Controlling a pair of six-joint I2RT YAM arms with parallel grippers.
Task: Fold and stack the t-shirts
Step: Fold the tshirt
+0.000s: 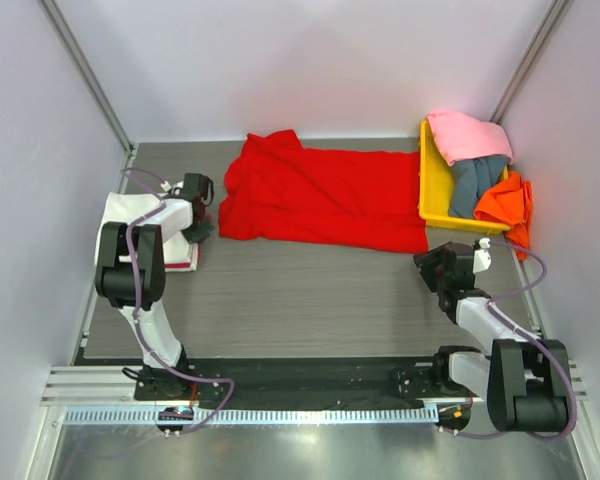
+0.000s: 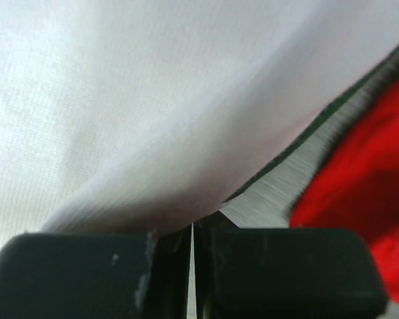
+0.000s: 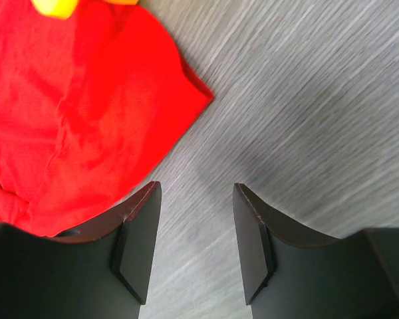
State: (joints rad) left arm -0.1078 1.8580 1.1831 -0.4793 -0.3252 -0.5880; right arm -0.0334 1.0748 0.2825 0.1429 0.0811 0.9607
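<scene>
Shirt [image 1: 330, 195], red, spread across table [image 1: 280, 290]

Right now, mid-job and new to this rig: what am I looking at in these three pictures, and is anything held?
Two robot arms at a table; the wide picture looks down from above, the other two from each wrist. A red shirt lies spread mid-table, a white shirt folded at left, and a yellow tray at right holds pink, grey-blue and orange shirts. The left end effector is shut at the white shirt; the right end effector is open over the table, holding nothing.
</scene>
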